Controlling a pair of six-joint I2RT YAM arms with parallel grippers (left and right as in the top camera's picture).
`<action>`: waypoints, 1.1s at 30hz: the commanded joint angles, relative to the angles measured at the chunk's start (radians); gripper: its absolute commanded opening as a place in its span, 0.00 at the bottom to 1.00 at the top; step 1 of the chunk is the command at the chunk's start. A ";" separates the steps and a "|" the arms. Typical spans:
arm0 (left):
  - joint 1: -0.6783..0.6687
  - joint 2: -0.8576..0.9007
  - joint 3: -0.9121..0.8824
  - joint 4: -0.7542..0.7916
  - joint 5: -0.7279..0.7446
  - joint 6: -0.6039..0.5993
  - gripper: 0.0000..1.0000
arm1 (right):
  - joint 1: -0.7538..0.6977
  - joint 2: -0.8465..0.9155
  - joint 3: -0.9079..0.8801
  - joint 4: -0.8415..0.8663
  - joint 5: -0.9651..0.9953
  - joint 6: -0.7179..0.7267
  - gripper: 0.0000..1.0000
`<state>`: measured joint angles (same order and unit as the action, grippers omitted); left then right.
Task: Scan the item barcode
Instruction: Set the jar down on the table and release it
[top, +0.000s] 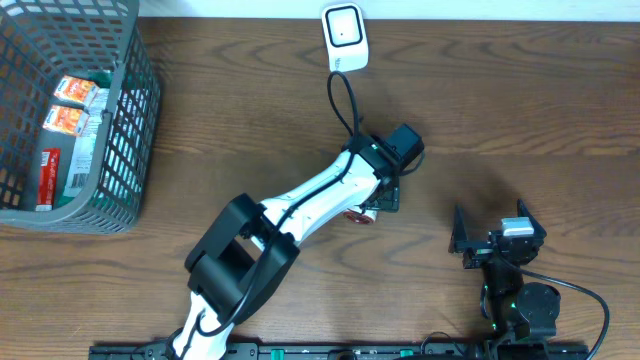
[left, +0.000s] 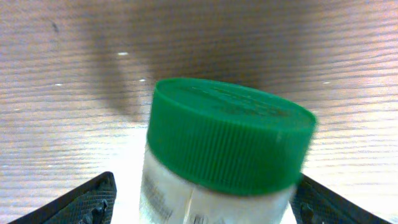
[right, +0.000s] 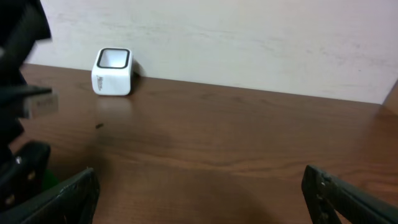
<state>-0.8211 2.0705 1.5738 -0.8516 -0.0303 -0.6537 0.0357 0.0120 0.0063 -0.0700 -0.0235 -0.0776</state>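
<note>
Left pincer (left: 205, 183): jaws around the jar body. Jar (left: 168, 186) sits between the fingers (left: 93, 199). On the right side the finger is just beside the cap (left: 230, 134); contact cannot be told.

Jar orientation: long axis runs roughly along the fingers, tipped slightly to the pincer's right. The green ribbed cap points away from the wrist, out past the fingertips. The pale body with a printed label lies back toward the palm. No barcode can be made out; the label is blurred. Whether the jar rests on the table (top: 520, 110) cannot be told.

In the overhead view the jar is almost wholly hidden under the left arm.

Right pincer (right: 199, 180): fully open, empty, held well apart to the right of the left pincer.

Scanner (top: 343, 37): well ahead of the left pincer at the far table edge, window up. From the right pincer it is seen ahead and to the left.

Basket (top: 130, 150): far off to the left pincer's left, with packets inside.
</note>
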 joint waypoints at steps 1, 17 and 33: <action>0.006 -0.060 0.027 -0.001 -0.035 0.018 0.89 | -0.011 -0.005 -0.001 -0.003 -0.004 -0.006 0.99; 0.010 -0.159 0.028 0.031 -0.072 0.083 0.89 | -0.011 -0.005 -0.001 -0.003 -0.004 -0.006 0.99; 0.452 -0.316 0.387 -0.336 -0.128 0.277 0.88 | -0.011 -0.005 -0.001 -0.003 -0.004 -0.006 0.99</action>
<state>-0.4934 1.8412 1.8557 -1.1545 -0.1268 -0.4213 0.0357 0.0120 0.0063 -0.0700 -0.0235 -0.0776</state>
